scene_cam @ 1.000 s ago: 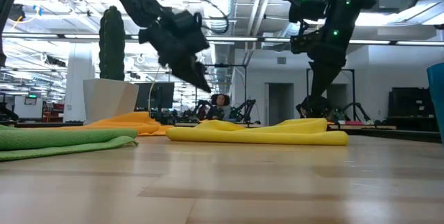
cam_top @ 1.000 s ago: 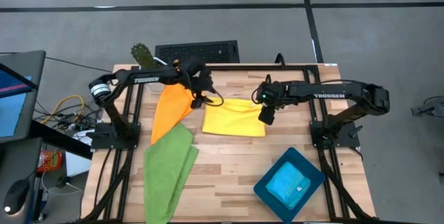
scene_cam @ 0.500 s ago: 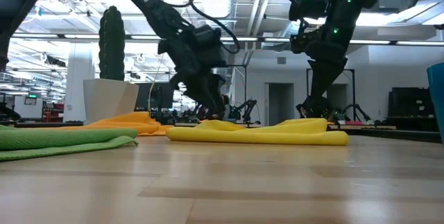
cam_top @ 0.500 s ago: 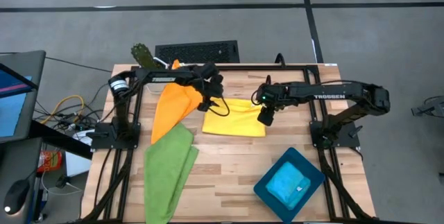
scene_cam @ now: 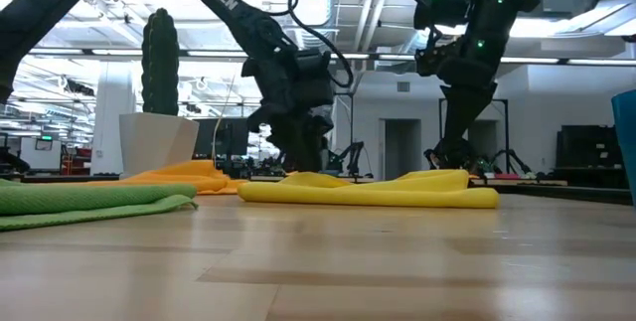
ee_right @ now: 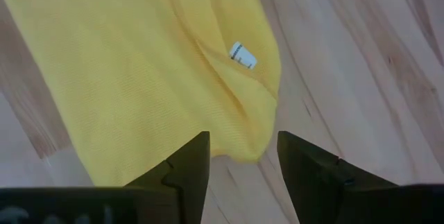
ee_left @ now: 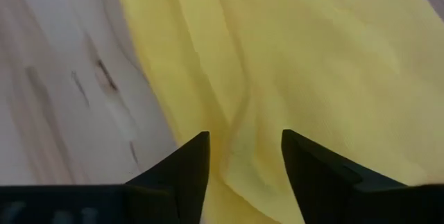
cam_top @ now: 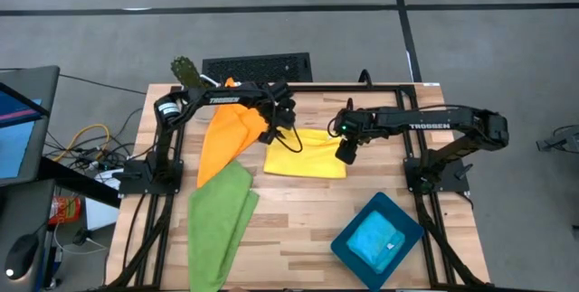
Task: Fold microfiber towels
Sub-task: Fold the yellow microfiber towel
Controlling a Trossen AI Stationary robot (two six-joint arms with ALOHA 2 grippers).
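Observation:
The yellow towel lies flat and rumpled in the middle of the table. My left gripper is down at the towel's far left corner, open, and in the left wrist view its fingers stand on either side of a raised crease. My right gripper hangs open above the towel's right edge, where a white label shows. The orange towel lies on the table left of the yellow one. The green towel lies near the front left. My left gripper comes slanting down from the far left onto the yellow towel's far left corner, one finger on each side of a crease. Whether the fingertips touch the cloth, I cannot tell.
A dark teal tray at the near right holds the light blue towel. The green towel's near end hangs over the table's front edge. A black keyboard and a green plant sit beyond the far edge.
My left gripper has swung from over the orange towel toward the table's right, and has sunk and rolled as it came down at the yellow towel's far left corner. My right gripper has kept still. The towels have not moved.

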